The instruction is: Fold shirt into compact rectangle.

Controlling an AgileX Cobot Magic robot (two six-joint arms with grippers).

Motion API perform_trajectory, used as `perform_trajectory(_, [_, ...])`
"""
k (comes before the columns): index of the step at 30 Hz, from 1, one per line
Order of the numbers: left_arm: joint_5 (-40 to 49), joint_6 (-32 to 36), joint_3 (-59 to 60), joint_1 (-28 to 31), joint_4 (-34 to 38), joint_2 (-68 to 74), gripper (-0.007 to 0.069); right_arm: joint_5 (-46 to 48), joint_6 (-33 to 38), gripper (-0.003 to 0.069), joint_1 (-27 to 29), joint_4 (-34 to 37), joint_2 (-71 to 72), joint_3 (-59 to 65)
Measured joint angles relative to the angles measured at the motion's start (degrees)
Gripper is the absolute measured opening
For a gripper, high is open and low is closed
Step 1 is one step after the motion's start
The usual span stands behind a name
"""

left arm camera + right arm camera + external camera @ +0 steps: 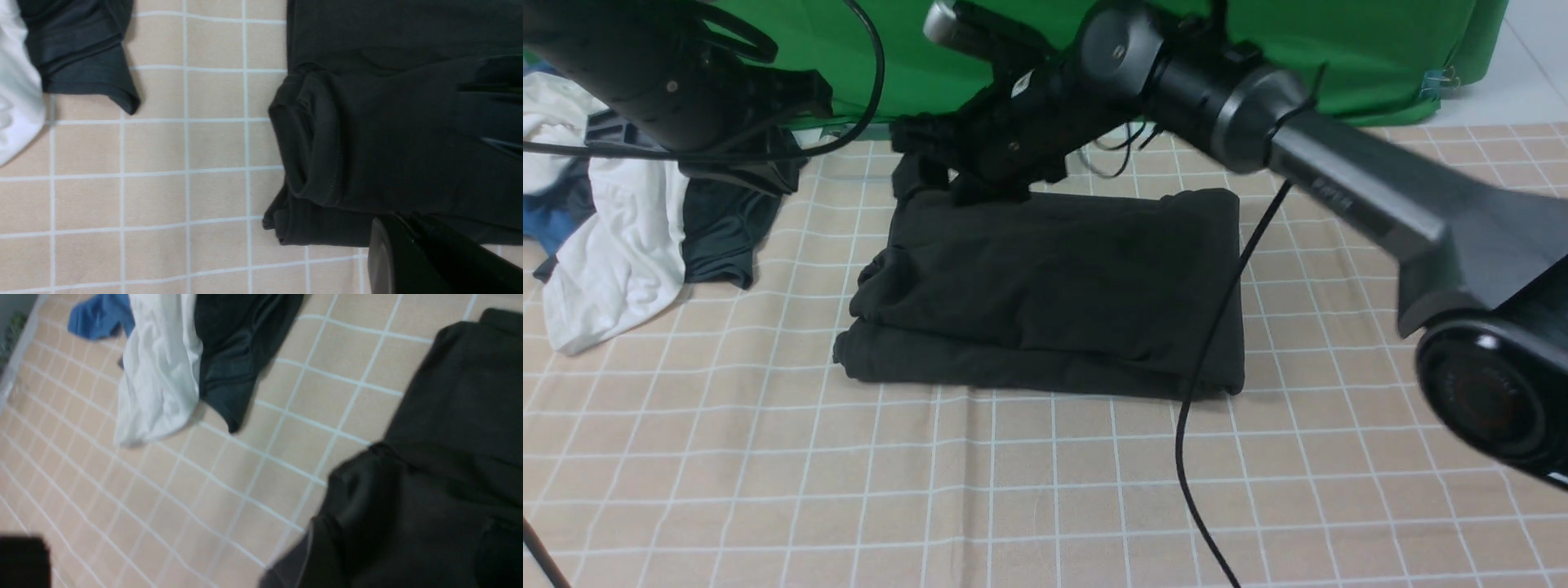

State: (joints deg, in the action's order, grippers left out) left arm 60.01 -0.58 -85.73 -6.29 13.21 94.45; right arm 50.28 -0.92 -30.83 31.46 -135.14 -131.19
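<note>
Though folded, shirt (1054, 286) rumpled, on tablecloth (768, 457)

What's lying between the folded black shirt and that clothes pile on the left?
Only bare checked tablecloth lies between the shirt and the nearest piece, the dark grey garment; the front and left wrist views show it.
</note>
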Motion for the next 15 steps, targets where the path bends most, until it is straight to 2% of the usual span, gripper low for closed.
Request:
perform_trajectory(1, [0.0,0.13,0.0,0.0,0.16,0.0,0.0019,0.5,0.26,0.0496,0.24,-0.14,0.23,0.0])
perform_trajectory(5, [-0.83,3.29,0.0,-0.14,5.43,0.27,0.0019,10.42,2.69,0.0338,5.34,-5.43,4.42,-1.57])
perform_trajectory(7, [-1.72,4.78,0.0,-0.96,7.66,1.38,0.0019,16.21,3.15,0.0158,8.49,-9.36,6.78,-2.2])
perform_trajectory(8, [-2.79,5.3,0.0,-1.87,8.55,2.52,0.0019,17.32,3.47,0.0094,10.05,-10.46,7.59,-2.22])
perform_trajectory(11, [-5.17,5.96,0.0,-4.27,9.05,6.11,0.0019,18.52,3.97,0.0042,12.42,-12.16,9.54,-1.28])
perform_trajectory(15, [-9.05,6.38,0.0,-6.61,9.72,12.9,0.0019,18.83,4.45,0.0038,12.86,-14.18,12.81,5.21])
